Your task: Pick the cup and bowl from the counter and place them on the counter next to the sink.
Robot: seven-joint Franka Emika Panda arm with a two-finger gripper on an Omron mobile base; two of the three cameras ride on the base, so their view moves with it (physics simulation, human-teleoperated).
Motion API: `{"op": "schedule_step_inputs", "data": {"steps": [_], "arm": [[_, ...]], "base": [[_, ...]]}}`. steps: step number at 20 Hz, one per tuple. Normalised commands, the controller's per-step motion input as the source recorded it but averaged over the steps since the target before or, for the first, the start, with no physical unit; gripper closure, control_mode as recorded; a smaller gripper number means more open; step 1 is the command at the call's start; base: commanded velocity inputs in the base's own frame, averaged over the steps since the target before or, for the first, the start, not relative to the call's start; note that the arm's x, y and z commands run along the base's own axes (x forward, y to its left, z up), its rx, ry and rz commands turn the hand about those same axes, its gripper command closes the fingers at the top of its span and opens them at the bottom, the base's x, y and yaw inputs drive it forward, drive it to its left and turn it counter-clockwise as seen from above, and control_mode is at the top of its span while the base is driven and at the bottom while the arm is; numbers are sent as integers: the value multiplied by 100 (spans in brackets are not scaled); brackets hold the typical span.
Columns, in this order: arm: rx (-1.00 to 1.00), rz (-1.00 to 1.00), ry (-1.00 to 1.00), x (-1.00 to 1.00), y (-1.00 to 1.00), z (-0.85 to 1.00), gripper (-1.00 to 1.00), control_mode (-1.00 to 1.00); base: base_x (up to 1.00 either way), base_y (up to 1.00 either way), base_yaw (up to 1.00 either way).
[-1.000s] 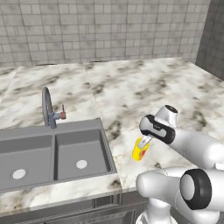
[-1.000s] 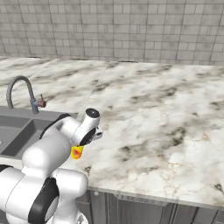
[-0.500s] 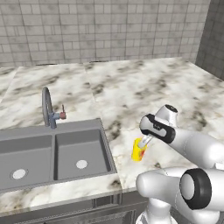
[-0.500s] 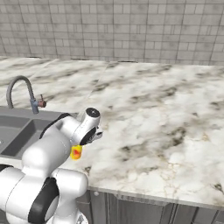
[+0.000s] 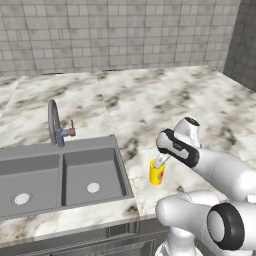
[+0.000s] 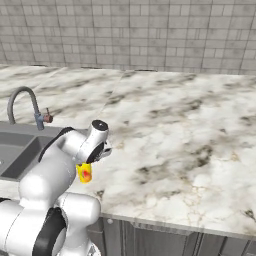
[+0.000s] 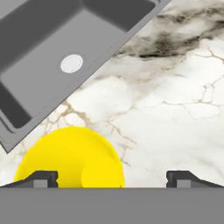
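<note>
Cup (image 5: 157, 171) stands upright on the marble surface (image 5: 150, 100), just right of the sink (image 5: 60, 175) and near the front edge. Gripper (image 5: 161, 161) sits right above the cup with its fingers spread wide, holding nothing; in the hand view the fingertips (image 7: 43, 178) show far apart, the cup's yellow rim (image 7: 70, 157) by the left one. Faucet (image 5: 54, 122) with red handle at the sink's back. Tiled wall (image 5: 125, 35) behind. Surface right of the cup is bare marble.
</note>
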Motion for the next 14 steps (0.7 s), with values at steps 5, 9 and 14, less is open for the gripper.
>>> {"op": "schedule_step_inputs", "data": {"steps": [5, 9, 14], "arm": [[0, 0, 0, -1, 31, 31, -100, -100], [1, 0, 0, 0, 15, 27, -100, -100], [5, -11, 1, -30, -4, 27, -100, -100]], "base": [[0, 0, 0], [0, 0, 0], [0, 0, 0]]}}
